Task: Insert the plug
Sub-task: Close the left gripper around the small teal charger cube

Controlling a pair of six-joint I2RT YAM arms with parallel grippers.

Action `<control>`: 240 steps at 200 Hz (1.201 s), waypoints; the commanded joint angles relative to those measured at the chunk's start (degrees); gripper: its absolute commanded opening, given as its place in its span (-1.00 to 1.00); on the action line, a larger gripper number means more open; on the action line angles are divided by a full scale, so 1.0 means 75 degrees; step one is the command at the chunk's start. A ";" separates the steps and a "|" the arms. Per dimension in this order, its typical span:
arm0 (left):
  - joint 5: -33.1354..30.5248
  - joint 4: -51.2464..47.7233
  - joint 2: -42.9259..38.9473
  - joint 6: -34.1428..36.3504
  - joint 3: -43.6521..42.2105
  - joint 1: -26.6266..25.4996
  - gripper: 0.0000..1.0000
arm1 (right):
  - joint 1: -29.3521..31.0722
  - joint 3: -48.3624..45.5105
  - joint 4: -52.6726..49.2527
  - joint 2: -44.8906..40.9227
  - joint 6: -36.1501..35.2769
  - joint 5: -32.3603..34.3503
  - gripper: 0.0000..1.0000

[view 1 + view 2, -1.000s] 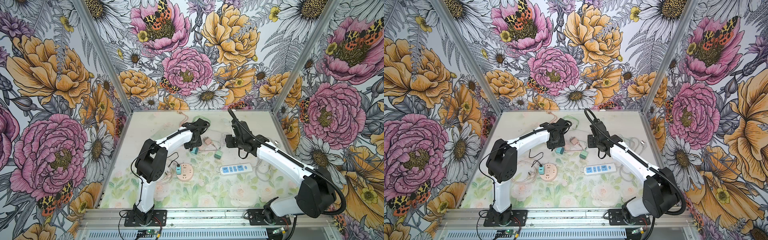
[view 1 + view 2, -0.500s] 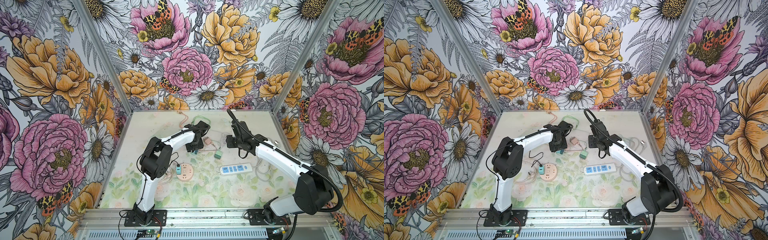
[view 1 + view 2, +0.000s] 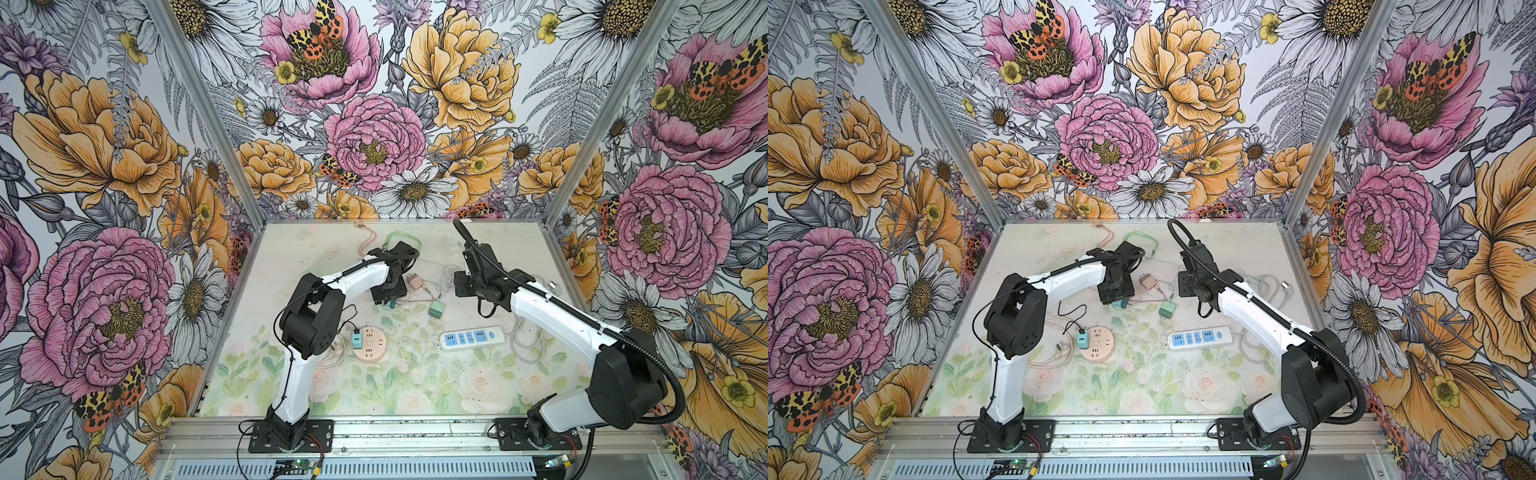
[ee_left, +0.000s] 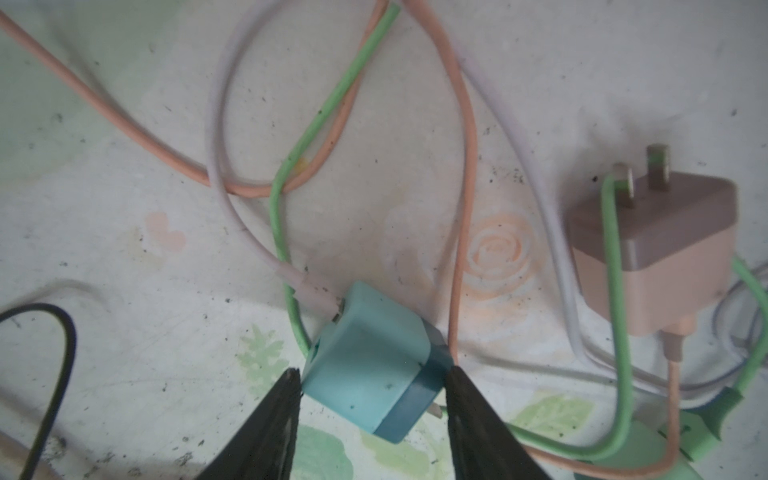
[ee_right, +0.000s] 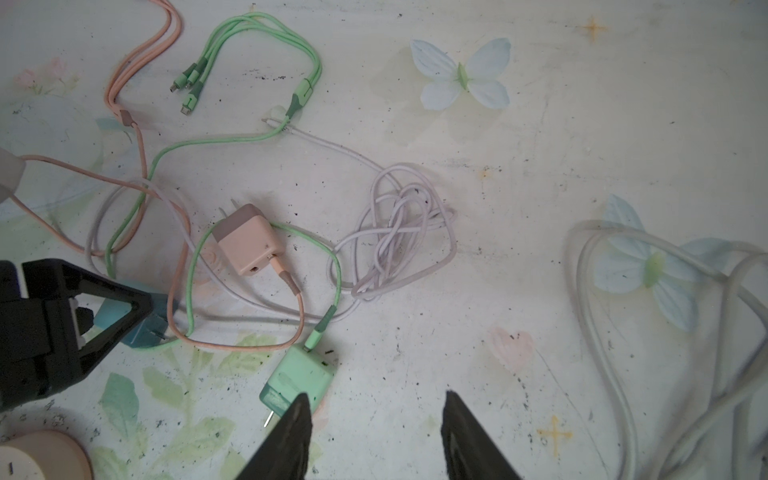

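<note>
Left wrist view: left gripper (image 4: 372, 374) parted to medium width, one finger on each side of teal plug (image 4: 365, 357).
Plug position: flat on surface (image 4: 124, 249), between the fingertips.
Right wrist view: right gripper (image 5: 376, 403) parted, empty; green plug (image 5: 297, 378) just beside one fingertip.

Flowered walls (image 3: 124, 166) enclose a table (image 3: 419, 386) printed with pale roses and leaves. Near its middle a pink charger (image 3: 415, 283) lies on its side, prongs bare, near a green charger (image 3: 436, 309). Their pink cable (image 5: 249, 347) and green cable (image 5: 340, 278) cross each other.
</note>
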 commanded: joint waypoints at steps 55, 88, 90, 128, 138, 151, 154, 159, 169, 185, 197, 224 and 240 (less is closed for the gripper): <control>0.0218 0.0261 -0.0290 -0.0987 -0.0307 0.0029 0.21 | -0.0068 -0.0062 0.0000 -0.0083 -0.0075 0.0135 0.06; 0.0215 0.0263 -0.0195 -0.1095 -0.0296 0.0159 0.23 | -0.0082 -0.0098 0.0011 -0.0147 -0.0086 0.0169 0.07; 0.0215 0.0263 -0.0197 -0.1102 -0.0304 0.0165 0.23 | -0.0076 -0.0098 0.0012 -0.0147 -0.0088 0.0160 0.07; 0.0199 0.0265 -0.0033 -0.1153 -0.0386 0.0260 0.23 | -0.0071 -0.0098 0.0012 -0.0135 -0.0087 0.0185 0.07; 0.0204 0.0267 0.0005 -0.1152 -0.0375 0.0270 0.21 | -0.0080 -0.0086 0.0017 -0.0135 -0.0084 0.0193 0.08; 0.0175 0.0251 0.0044 -0.1114 -0.0333 0.0271 0.20 | -0.0075 -0.0075 0.0014 -0.0120 -0.0081 0.0199 0.08; 0.0169 0.0253 0.0055 -0.1110 -0.0334 0.0268 0.20 | -0.0077 -0.0074 0.0018 -0.0123 -0.0087 0.0199 0.08; 0.0168 0.0253 0.0061 -0.1097 -0.0314 0.0272 0.21 | -0.0081 -0.0071 0.0023 -0.0121 -0.0084 0.0194 0.09; 0.0192 0.0252 0.0090 -0.1039 -0.0299 0.0272 0.20 | -0.0076 -0.0074 0.0023 -0.0122 -0.0088 0.0182 0.08; 0.0300 0.0252 0.0143 -0.0910 -0.0288 0.0252 0.21 | -0.0077 -0.0073 0.0023 -0.0130 -0.0070 0.0181 0.09; 0.0387 0.0245 0.0182 -0.0645 -0.0241 0.0198 0.22 | -0.0081 -0.0086 0.0023 -0.0147 -0.0068 0.0187 0.09; 0.0323 0.0107 0.0209 0.0101 -0.0084 0.0009 0.17 | -0.0087 -0.0108 0.0023 -0.0182 -0.0065 0.0209 0.09; 0.0114 -0.0196 0.0154 0.0504 -0.0014 -0.0065 0.16 | -0.0093 -0.0120 0.0018 -0.0217 -0.0059 0.0201 0.09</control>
